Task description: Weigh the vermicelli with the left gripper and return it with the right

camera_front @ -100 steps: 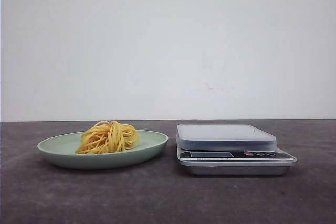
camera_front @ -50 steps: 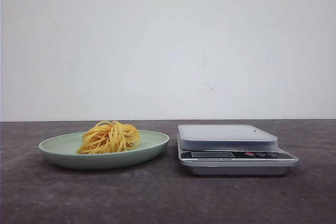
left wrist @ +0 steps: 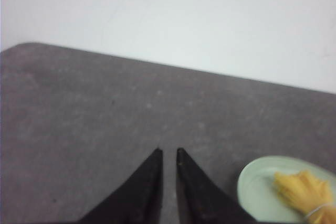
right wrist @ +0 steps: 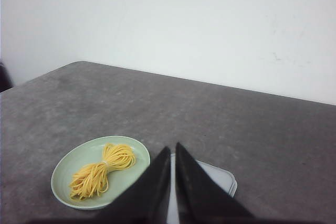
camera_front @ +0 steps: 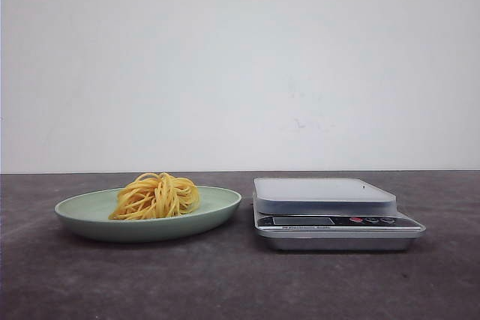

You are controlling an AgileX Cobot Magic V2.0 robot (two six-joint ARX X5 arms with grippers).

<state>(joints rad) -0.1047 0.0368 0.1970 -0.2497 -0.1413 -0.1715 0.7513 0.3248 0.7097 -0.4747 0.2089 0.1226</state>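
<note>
Vermicelli [camera_front: 155, 195], a light, springy bundle of thin yellow strands tied at its middle, lies on the green plate [camera_front: 90, 211] beside the scale [camera_front: 330, 215], untouched. The left gripper [left wrist: 168, 153] and right gripper [right wrist: 173, 148] both show fingers nearly closed, empty. The bundle lies well apart from both jaws; the tied waist probably offers the firmest hold, loose ends likely splaying.

Yellow vermicelli [camera_front: 155, 195], pale-green plate [camera_front: 90, 211]
</note>
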